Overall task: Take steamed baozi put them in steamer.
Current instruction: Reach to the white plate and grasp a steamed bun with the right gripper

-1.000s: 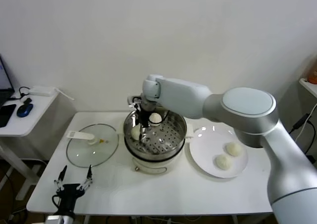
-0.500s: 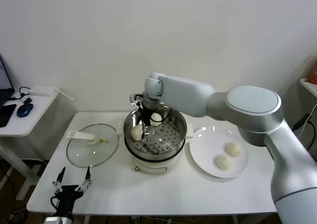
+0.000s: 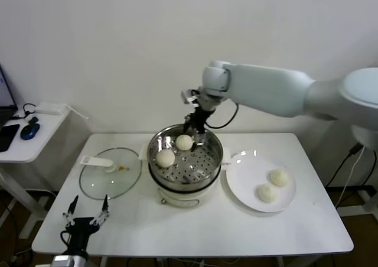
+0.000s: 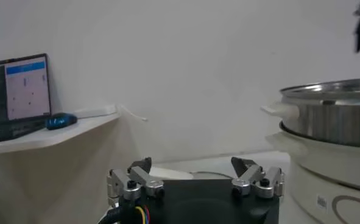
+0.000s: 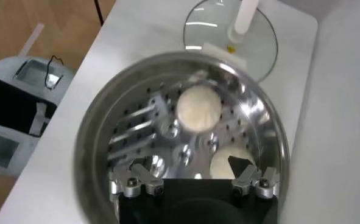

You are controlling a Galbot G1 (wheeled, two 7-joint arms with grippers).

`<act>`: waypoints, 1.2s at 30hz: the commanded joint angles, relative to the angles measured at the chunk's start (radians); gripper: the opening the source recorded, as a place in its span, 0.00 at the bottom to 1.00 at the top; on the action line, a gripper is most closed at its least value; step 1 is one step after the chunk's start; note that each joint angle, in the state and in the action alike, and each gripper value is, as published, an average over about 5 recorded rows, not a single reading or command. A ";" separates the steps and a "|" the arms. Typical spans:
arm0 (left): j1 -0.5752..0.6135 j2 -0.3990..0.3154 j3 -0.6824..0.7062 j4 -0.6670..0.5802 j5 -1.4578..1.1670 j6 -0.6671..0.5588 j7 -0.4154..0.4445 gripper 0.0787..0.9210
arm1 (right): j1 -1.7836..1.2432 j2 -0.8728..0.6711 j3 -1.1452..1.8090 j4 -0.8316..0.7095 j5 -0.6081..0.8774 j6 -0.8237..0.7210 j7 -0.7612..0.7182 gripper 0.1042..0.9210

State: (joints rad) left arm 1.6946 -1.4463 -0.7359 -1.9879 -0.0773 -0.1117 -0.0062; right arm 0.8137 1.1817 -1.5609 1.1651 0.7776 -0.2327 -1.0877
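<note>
The steel steamer stands mid-table with two baozi on its perforated tray, one at the left and one at the back. Two more baozi lie on the white plate. My right gripper hangs open and empty just above the steamer's back rim. In the right wrist view it looks down into the steamer at both baozi. My left gripper waits open at the table's front left corner, its open fingers facing the back wall.
A glass lid with a white handle lies flat to the left of the steamer. A small white side table with a blue mouse stands farther left. A wall runs close behind the table.
My right gripper opened and let go of the left baozi in the steamer. It then rose out of the pot, moving back and to the right. The left arm stayed put.
</note>
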 commanded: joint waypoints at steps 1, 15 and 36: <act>0.005 0.006 0.004 -0.010 -0.009 -0.008 0.000 0.88 | 0.142 -0.366 -0.096 0.239 -0.033 0.008 -0.008 0.88; 0.021 0.002 0.003 -0.032 -0.009 -0.008 0.000 0.88 | -0.121 -0.605 0.013 0.235 -0.396 0.048 -0.021 0.88; 0.025 0.004 -0.008 -0.021 -0.011 -0.001 -0.001 0.88 | -0.537 -0.523 0.273 0.101 -0.637 0.061 -0.001 0.88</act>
State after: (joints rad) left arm 1.7222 -1.4435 -0.7439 -2.0119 -0.0861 -0.1159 -0.0065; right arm 0.4385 0.6386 -1.3856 1.3097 0.2357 -0.1762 -1.0930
